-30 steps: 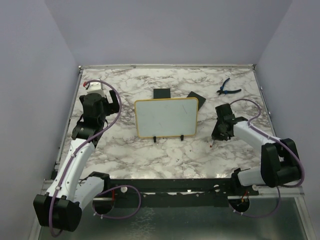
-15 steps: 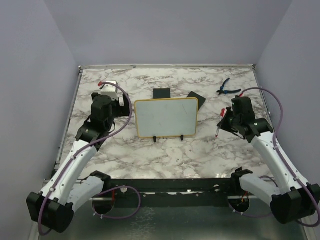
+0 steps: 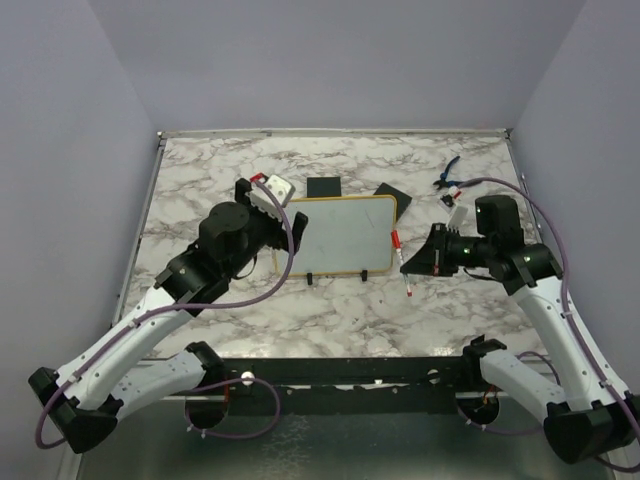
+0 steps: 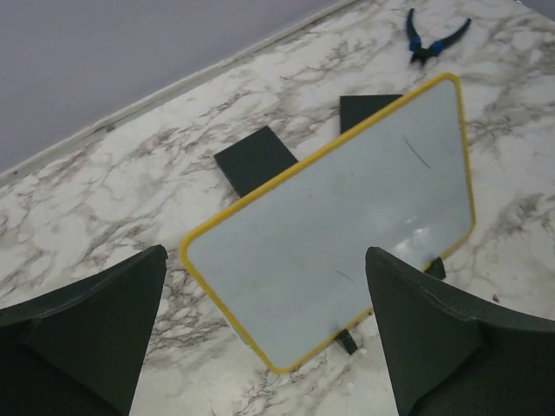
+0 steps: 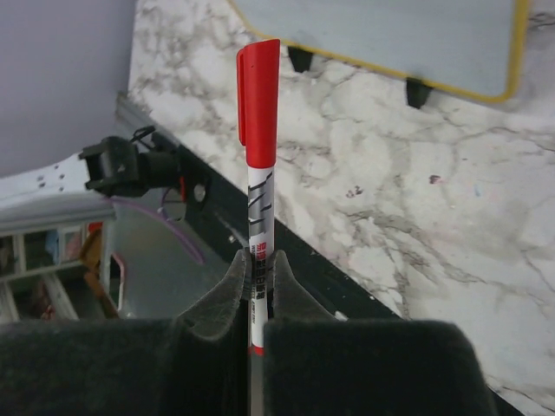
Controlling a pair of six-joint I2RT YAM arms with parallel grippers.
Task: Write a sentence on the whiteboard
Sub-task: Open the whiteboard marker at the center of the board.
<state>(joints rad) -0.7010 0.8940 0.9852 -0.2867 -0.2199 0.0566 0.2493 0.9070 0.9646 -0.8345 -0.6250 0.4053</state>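
The whiteboard [image 3: 340,235] stands on two small black feet at the table's middle, yellow-framed. Its white face [image 4: 347,234] carries only a couple of faint short marks; no sentence shows on it. My left gripper [image 3: 278,205] hovers over the board's left upper corner, and in the left wrist view it [image 4: 264,251] is open wide with nothing between the fingers. My right gripper [image 3: 425,262] is just right of the board, shut [image 5: 259,260] on a white marker [image 5: 260,199] with its red cap on. The marker [image 3: 402,265] hangs off the board's right edge without touching it.
Two black squares [image 3: 323,187] [image 3: 390,193] lie on the marble behind the board. Blue-handled pliers [image 3: 455,178] lie at the back right. A black rail [image 3: 340,375] runs along the table's near edge.
Both arms have swung in toward the board. The left gripper came from the far left to the board's left corner. The right gripper carried the marker left to the board's right edge.
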